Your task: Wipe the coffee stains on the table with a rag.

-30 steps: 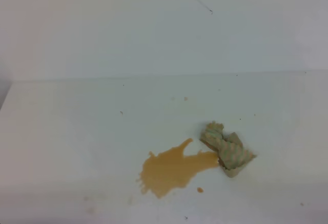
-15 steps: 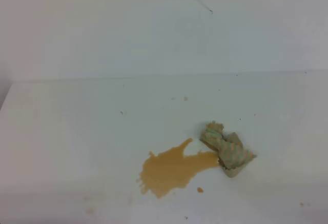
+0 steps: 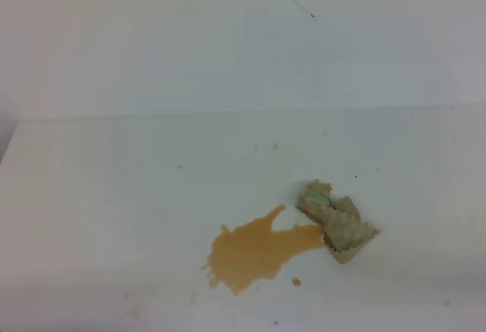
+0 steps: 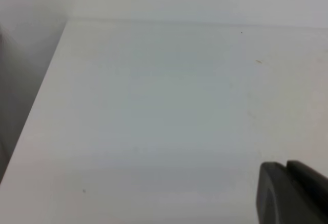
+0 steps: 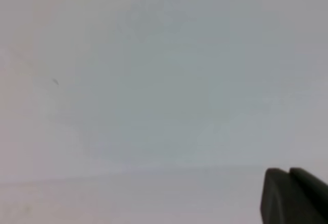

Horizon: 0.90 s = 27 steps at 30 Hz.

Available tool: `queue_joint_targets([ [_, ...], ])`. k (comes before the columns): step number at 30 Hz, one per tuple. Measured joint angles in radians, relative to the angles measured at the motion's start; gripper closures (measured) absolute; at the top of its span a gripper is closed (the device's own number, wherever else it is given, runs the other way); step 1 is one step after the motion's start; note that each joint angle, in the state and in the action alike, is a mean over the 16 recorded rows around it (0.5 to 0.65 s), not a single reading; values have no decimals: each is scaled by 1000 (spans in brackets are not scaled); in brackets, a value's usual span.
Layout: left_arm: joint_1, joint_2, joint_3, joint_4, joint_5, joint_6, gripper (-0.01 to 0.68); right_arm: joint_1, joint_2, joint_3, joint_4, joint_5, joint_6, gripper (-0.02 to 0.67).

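Near the table's point(image 3: 99, 210) front edge, the stains' point(image 3: 254, 250) long axis points at the rag point(image 3: 335, 223), touching it. Whether my fingers point(image 4: 289, 193) are apart, I cannot tell.

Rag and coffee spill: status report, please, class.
Neither gripper near the spill; jaw states unclear. Rag bunched, touching right tip of coffee stains on table. Puddle unwiped. Nothing in the way.
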Motion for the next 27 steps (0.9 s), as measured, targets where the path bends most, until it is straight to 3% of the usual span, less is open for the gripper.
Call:
queue_joint_targets([
  [7, 0, 0, 0, 0, 0, 0, 673, 0, 0, -3, 7, -180, 60, 652],
  [12, 0, 0, 0, 0, 0, 0, 672, 0, 5, -38, 16, -195, 144, 652],
  [21, 0, 0, 0, 0, 0, 0, 672, 2, 139, -218, 31, 17, 263, 652],
  [27, 0, 0, 0, 0, 0, 0, 672, 3, 373, -403, 125, 255, 132, 652],
])
